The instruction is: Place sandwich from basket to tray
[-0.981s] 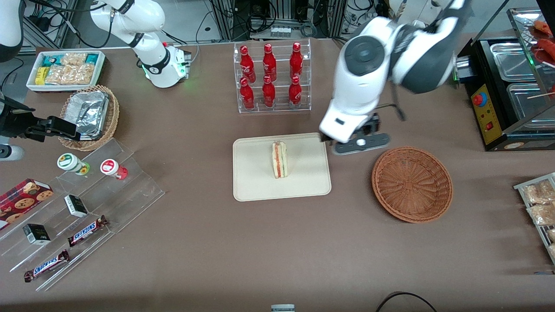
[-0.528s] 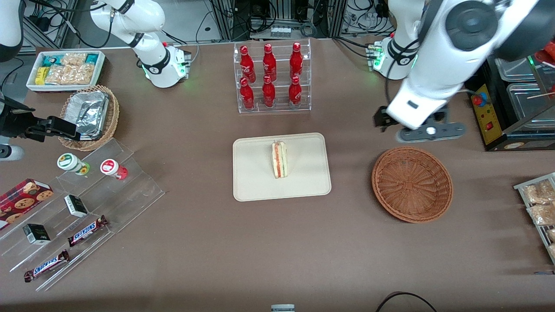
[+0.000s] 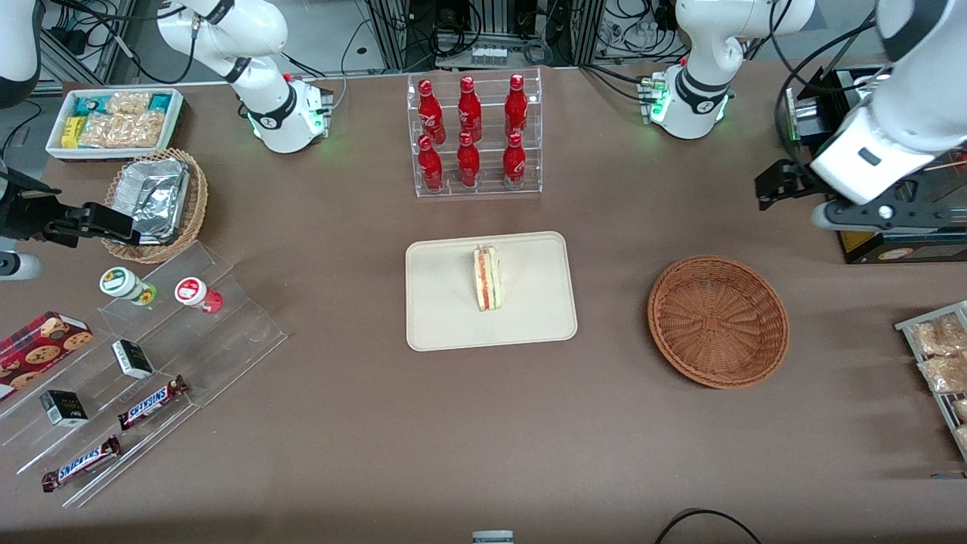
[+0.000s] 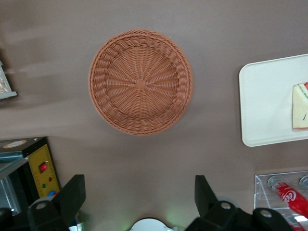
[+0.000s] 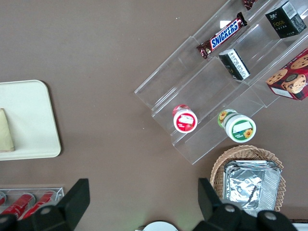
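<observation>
table [image 3: 363, 423]: brown top; the tray is taken as landmark for everything below.
tray [image 3: 446, 302]: cream rectangle lying flat, long side running across the table, sandwich carried near its middle.
basket [image 3: 718, 321]: reddish-brown wicker, well apart from the tray toward the working arm's end; nothing is seen in it in the left wrist view [image 4: 140, 87].
bottle rack [image 3: 474, 136]: clear stand of red bottles, farther from the front camera than the tray, apart from it.
gripper [image 3: 869, 215]: raised, well apart from the tray, past the basket toward the working arm's end; jaws are spread wide with nothing between them, fingers [image 4: 72, 195] seen apart in the wrist view.
sandwich [image 3: 486, 278]: on the tray, stood on one bread edge; long axis runs from the bottle rack side toward the front camera; red-orange and green filling strip is turned up and toward the parked arm's end.
step: placing is judged done; the arm is taken to be in retreat.
next move: nothing further is judged needed for the sandwich beyond parking the arm away from the tray.
</observation>
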